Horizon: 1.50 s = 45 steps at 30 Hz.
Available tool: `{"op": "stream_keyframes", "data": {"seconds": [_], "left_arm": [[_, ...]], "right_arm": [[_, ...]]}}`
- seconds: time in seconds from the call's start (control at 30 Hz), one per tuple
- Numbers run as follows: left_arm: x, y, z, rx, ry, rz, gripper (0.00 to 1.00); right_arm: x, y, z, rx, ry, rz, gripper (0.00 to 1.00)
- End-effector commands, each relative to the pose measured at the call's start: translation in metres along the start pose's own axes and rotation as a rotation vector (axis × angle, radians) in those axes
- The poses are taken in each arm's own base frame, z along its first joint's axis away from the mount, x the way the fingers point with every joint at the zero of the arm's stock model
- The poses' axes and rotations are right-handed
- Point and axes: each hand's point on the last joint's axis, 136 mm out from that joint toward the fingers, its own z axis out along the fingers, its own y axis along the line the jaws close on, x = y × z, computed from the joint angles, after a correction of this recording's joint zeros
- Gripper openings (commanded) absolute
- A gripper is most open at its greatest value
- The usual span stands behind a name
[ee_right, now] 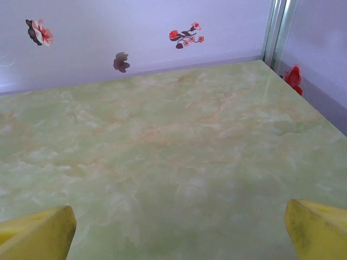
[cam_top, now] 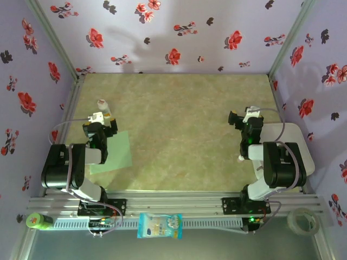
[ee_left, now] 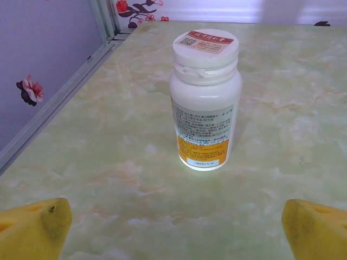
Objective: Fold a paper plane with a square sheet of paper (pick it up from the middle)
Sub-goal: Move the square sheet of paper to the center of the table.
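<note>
- Sheet [cam_top: 116, 154] flat on table [cam_top: 179, 124], lower left of top view, partly under left arm [cam_top: 81, 162]
- Left gripper [ee_left: 174, 230] spread wide, empty, facing upright white bottle [ee_left: 206, 103]
- Right gripper [ee_right: 176, 230] spread wide, empty, at right, well apart from sheet

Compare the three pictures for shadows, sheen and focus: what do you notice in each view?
Top external: soft grey shadows fall on the back wall. Left wrist: the white bottle is crisp, while the yellow fingertips of the left tool blur. Right wrist: the table shows a pale sheen; the right tool has soft fingertips too.
</note>
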Motion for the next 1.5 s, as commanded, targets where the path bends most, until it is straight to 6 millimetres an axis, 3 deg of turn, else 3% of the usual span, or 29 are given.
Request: {"op": "stream_keyframes", "data": {"seconds": [0.0,0.97,1.17,1.33,1.47], "left_arm": [[-0.009,0.001,0.003,-0.013,-0.026,-0.001,1.0],[-0.01,0.001,0.001,-0.008,-0.038,-0.002,1.0],[-0.011,-0.001,-0.007,0.004,-0.08,-0.004,1.0],[-0.011,-0.009,-0.023,0.062,-0.137,0.026,1.0],[-0.019,-0.004,-0.035,0.05,-0.163,0.016,1.0]], "right_arm": [[0.033,0.003,-0.001,-0.027,0.109,0.021,0.99],[0.033,0.0,0.0,-0.009,0.113,0.026,0.99],[0.032,0.002,-0.001,-0.02,0.106,0.019,0.99],[0.03,0.01,-0.006,-0.049,0.092,-0.006,0.99],[0.024,0.018,-0.015,-0.097,0.048,-0.027,0.99]]}}
